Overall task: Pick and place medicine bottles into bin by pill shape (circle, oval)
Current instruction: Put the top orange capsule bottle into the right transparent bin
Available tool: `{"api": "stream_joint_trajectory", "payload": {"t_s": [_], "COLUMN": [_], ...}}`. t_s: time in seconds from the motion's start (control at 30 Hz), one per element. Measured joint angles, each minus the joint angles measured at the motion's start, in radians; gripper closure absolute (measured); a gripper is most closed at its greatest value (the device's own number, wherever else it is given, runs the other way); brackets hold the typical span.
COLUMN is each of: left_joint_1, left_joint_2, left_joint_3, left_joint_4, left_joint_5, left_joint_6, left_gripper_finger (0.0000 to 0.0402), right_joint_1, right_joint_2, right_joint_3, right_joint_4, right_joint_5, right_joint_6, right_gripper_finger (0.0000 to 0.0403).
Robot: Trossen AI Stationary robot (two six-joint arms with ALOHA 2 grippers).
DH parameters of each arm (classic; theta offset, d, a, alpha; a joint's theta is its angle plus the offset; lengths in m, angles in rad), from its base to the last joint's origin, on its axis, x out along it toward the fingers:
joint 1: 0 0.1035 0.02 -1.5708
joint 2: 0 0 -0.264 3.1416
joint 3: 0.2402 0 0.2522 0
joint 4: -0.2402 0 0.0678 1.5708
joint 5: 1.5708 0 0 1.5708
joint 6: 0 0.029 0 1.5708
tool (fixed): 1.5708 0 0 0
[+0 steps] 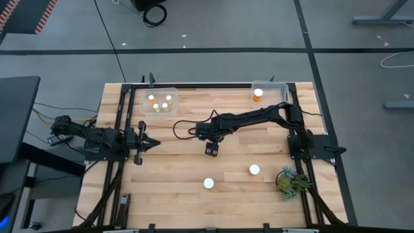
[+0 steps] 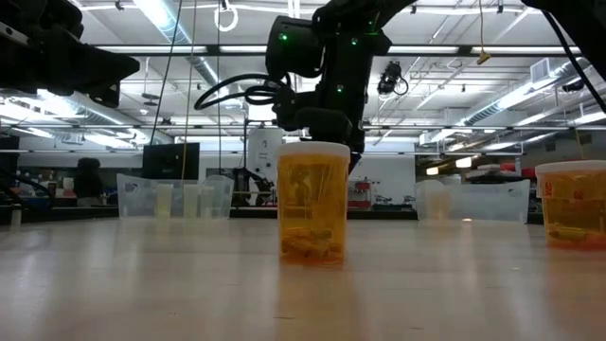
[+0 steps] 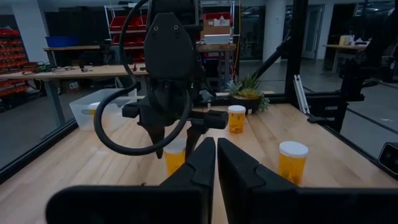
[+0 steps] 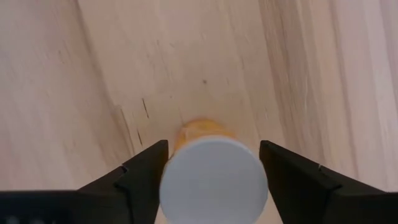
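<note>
**Right gripper straddles a bottle near the table centre**

Wooden planks with pale grain make the table (image 1: pixel 181 181), and a grey workshop floor lies around it. I steer from far away, so I go slowly.

My right gripper (image 1: pixel 212 149) hangs straight over one medicine bottle (image 4: pixel 211 177) near the middle of the table. In the right wrist view its two dark fingers (image 4: pixel 142 174) stand on both sides of the round white cap, just beside it; I cannot tell if they already touch it. I judge that the grasp is in hand but not yet finished. To do it well, I would keep the cap centred between the fingers, go low enough to take the amber body and not only the cap, and close gently, because the smooth plastic cylinder can slip or tip.

My left gripper (image 1: pixel 154 144) waits at the left side of the table, fingers closed on nothing.

Two more bottles stand free: one (image 1: pixel 209 184) near the front edge, another (image 1: pixel 254 170) close to the green plant (image 1: pixel 290 180). The clear left bin (image 1: pixel 143 97) already holds several bottles, and the clear right bin (image 1: pixel 275 87) holds one. Which pill shape is in the bottle under the right gripper I cannot read.
</note>
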Motion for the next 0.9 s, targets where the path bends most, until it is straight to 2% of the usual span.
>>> {"api": "stream_joint_trajectory", "payload": {"t_s": [0.27, 0.53, 0.9], "left_joint_1": [0.000, 0.000, 0.000], "left_joint_2": [0.000, 0.000, 0.000], "left_joint_3": [0.000, 0.000, 0.000], "left_joint_4": [0.000, 0.000, 0.000], "left_joint_5": [0.000, 0.000, 0.000], "left_joint_6": [0.000, 0.000, 0.000], "left_gripper_finger": [0.0368, 0.0373, 0.0369], "right_joint_1": [-0.001, -0.012, -0.053], "right_joint_2": [0.000, -0.002, -0.002], "right_joint_3": [0.000, 0.024, 0.161], "right_joint_4": [-0.006, -0.069, -0.267], "right_joint_5": [-0.006, -0.011, 0.006], "right_joint_6": [-0.008, -0.023, -0.034], "right_gripper_finger": [0.0185, 0.0184, 0.0183]}}
